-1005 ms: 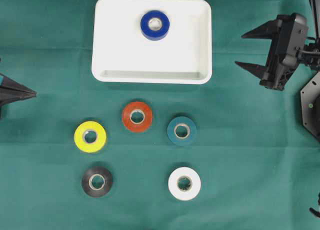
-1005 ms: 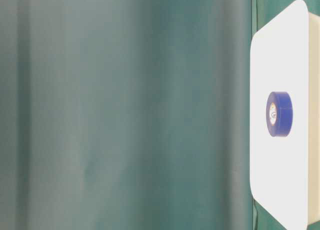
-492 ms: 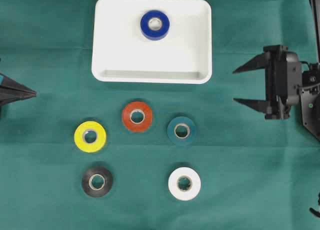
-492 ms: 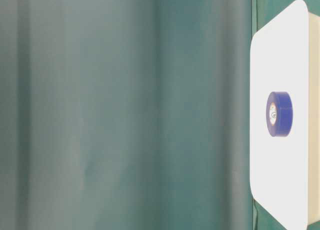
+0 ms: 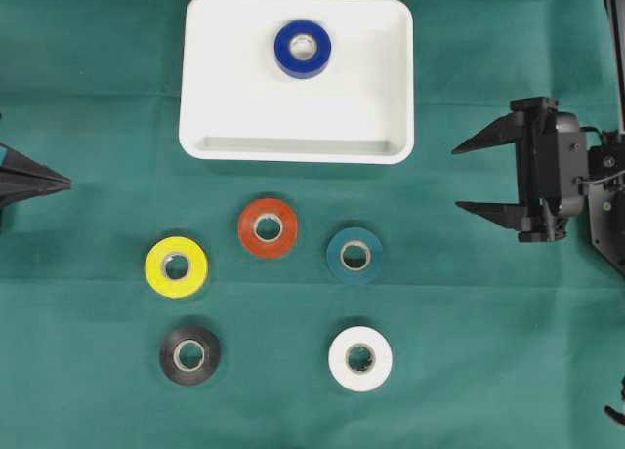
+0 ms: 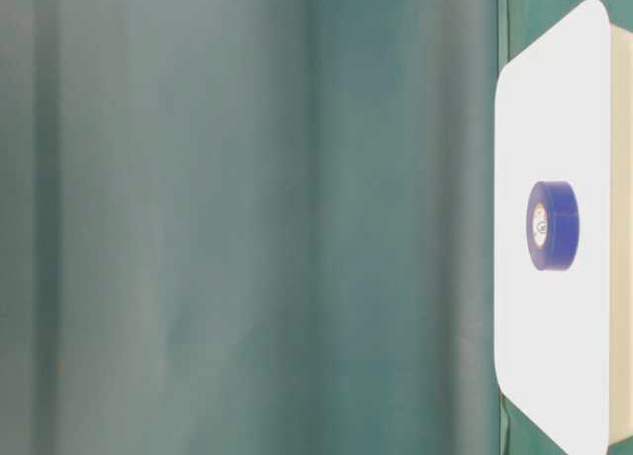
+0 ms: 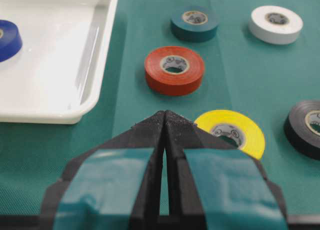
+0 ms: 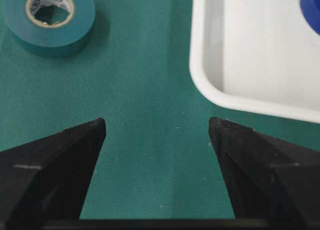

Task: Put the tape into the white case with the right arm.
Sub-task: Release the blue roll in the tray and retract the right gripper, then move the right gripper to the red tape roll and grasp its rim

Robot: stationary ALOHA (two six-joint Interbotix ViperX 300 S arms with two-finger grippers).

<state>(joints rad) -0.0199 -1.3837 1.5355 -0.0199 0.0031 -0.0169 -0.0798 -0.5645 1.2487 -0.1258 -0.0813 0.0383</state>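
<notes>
Five tape rolls (image 5: 269,227) lay on the table (image 5: 488,351) below the white case (image 5: 234,98), which held a blue roll (image 5: 302,48). Right hand (image 5: 457,179) hung released and empty beside it; left hand (image 5: 66,183) sat clenched.

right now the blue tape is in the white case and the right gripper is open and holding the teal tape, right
Not quite. The right gripper is open but empty: the overhead view shows the teal tape lying on the cloth, apart from it, and the right wrist view shows nothing between its fingers. The blue tape is indeed in the white case.
</notes>
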